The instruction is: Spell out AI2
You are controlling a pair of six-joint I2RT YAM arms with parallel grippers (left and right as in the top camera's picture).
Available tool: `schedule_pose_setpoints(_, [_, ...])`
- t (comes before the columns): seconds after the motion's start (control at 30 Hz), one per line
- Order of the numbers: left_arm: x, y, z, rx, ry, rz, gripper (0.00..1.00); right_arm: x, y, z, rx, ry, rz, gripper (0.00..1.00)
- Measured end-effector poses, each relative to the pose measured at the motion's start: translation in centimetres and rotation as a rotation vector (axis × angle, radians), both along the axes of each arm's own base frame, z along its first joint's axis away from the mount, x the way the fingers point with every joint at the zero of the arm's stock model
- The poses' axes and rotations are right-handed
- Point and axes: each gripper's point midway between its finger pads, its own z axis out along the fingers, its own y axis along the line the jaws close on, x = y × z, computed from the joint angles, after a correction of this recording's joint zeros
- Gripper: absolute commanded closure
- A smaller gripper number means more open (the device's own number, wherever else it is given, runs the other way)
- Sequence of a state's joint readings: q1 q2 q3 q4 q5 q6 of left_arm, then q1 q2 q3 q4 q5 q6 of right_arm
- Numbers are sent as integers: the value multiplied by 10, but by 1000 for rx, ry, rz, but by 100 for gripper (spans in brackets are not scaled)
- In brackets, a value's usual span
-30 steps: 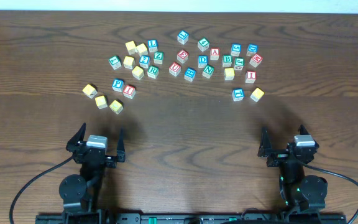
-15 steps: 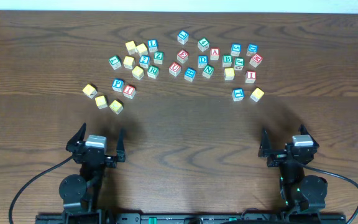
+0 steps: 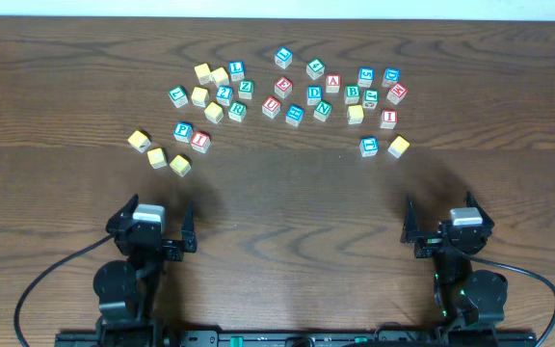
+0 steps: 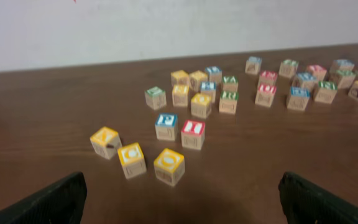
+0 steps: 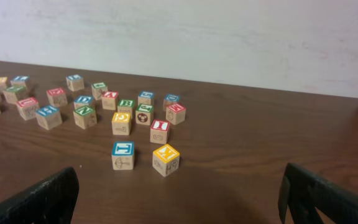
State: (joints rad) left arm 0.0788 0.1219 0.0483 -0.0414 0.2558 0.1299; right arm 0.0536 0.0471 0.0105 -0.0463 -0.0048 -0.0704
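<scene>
Many small wooden letter blocks lie scattered across the far half of the table. A red A block (image 3: 332,83) sits in the middle of the cluster. One red I block (image 3: 388,119) lies at the right and shows in the right wrist view (image 5: 160,132). Another red I block (image 3: 200,140) lies at the left, beside a blue P block (image 3: 182,131), and shows in the left wrist view (image 4: 192,134). I cannot make out a 2 block. My left gripper (image 3: 152,224) and right gripper (image 3: 441,224) are open and empty near the front edge, well short of the blocks.
Three yellow blocks (image 3: 157,156) lie nearest my left gripper. A blue block (image 3: 369,146) and a yellow block (image 3: 399,146) lie nearest my right gripper. Bare wood lies between the grippers and the blocks. A pale wall stands behind the table.
My left gripper has barely moved. The blocks and the right arm have not moved.
</scene>
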Motion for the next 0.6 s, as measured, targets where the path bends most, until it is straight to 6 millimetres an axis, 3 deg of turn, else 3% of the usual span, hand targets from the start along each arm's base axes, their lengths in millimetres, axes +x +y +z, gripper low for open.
schedule_pose_setpoints(0.1, [3, 0, 8, -1, 17, 0, 2, 1, 0, 3, -1, 3, 0, 1])
schedule_pose_setpoints(0.27, [11, 1, 37, -1, 10, 0, 2, 3, 0, 17, 0, -8, 0, 1])
schedule_pose_setpoints(0.6, [41, 3, 69, -9, 99, -2, 2, 14, 2, 65, 12, -5, 4, 1])
